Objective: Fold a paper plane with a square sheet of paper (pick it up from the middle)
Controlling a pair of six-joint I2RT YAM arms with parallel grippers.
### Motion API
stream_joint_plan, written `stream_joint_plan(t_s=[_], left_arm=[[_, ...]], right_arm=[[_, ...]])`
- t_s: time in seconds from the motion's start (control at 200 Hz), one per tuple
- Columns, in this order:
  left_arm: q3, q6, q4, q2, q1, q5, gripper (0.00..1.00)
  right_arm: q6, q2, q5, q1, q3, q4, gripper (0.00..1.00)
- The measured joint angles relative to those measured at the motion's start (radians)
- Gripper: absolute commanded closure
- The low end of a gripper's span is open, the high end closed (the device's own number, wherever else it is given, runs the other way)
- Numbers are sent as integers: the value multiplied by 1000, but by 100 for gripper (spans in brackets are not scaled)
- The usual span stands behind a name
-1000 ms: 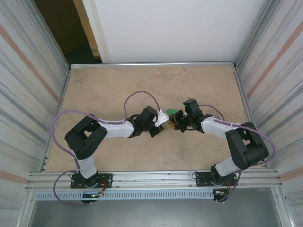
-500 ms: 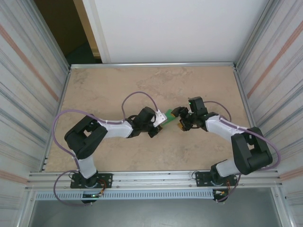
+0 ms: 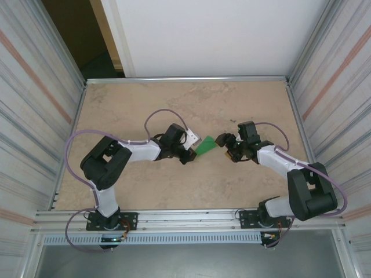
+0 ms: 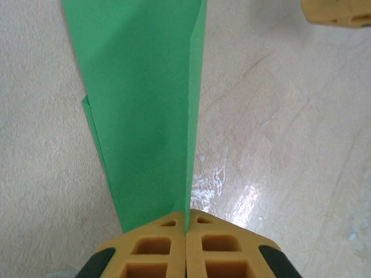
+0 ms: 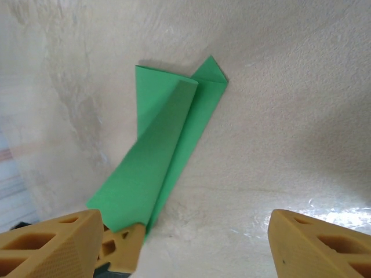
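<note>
Beige marbled table [image 3: 145, 104], walled cell.
Left gripper [image 4: 186, 217] jaws pinch the green paper plane [image 4: 145, 104] at one end; right gripper [image 5: 185, 219] jaws spread, just beside it.

One paper [image 3: 204, 146]. Two arms: the left arm [image 3: 139, 152] and the right arm [image 3: 278, 162]. Two grippers: the left gripper [image 4: 185, 223] and the right gripper [image 5: 191, 243]. Each gripper has two yellow fingers [image 5: 58, 237], four altogether. Two purple cables [image 3: 165, 110], one per arm. One table [image 3: 133, 104].
</note>
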Motion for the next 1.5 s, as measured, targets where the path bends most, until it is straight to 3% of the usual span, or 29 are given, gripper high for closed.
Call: stream_joint_plan(t_s=[0.326,0.636,1.503], left_arm=[[51,-131,-47,62,37,133,94],[74,-247,-55,79,49,208,95],[-19,-485,149,111,72,261,93]], right_arm=[[-133,1,-53,2,-18,30,27],[-204,95,-72,62,15,32,29],[-299,312,-77,99,186,-12,36]])
